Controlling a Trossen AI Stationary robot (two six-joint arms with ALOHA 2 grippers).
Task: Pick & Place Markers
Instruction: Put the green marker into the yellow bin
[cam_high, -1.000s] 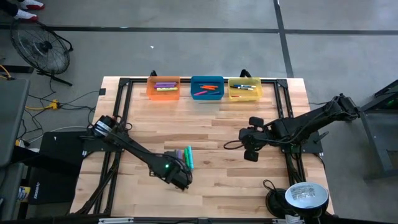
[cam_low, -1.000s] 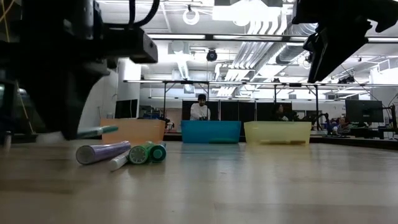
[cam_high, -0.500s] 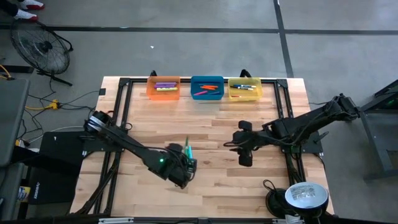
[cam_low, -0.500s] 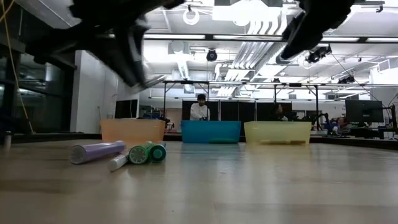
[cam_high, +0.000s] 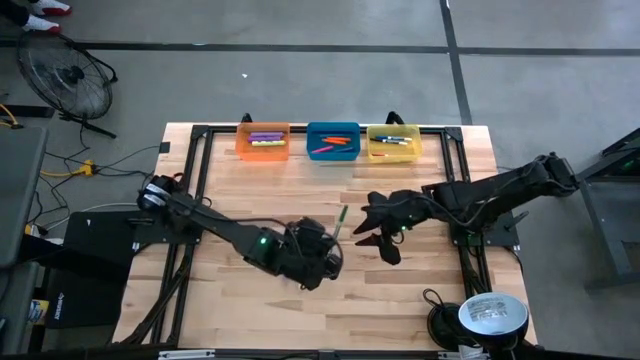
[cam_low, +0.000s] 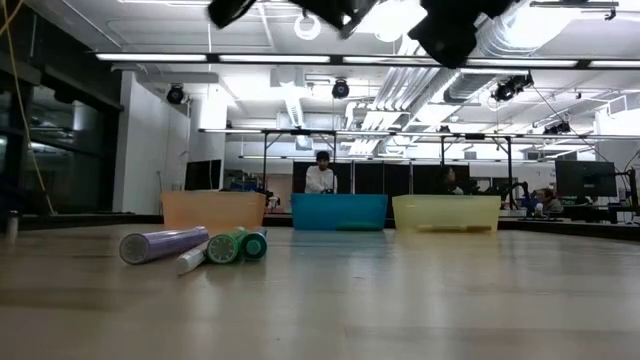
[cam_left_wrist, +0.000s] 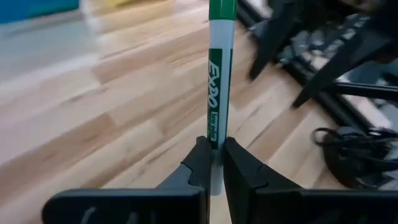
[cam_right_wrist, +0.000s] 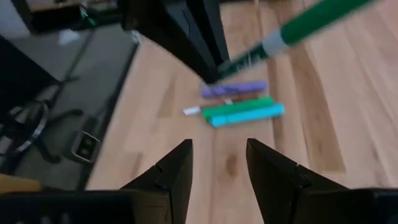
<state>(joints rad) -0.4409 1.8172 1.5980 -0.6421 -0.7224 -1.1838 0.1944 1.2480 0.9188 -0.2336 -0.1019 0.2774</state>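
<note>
Left pincer (cam_left_wrist: 214, 163) pinches white-barrelled, green-capped marker (cam_left_wrist: 219, 74).

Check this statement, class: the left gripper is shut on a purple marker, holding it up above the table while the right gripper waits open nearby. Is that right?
Not quite. The marker in the left gripper is green, not purple, as the left wrist view shows. The purple marker lies on the table. The rest stands: the jaws are shut on it above the table, and the right gripper waits open nearby.
</note>
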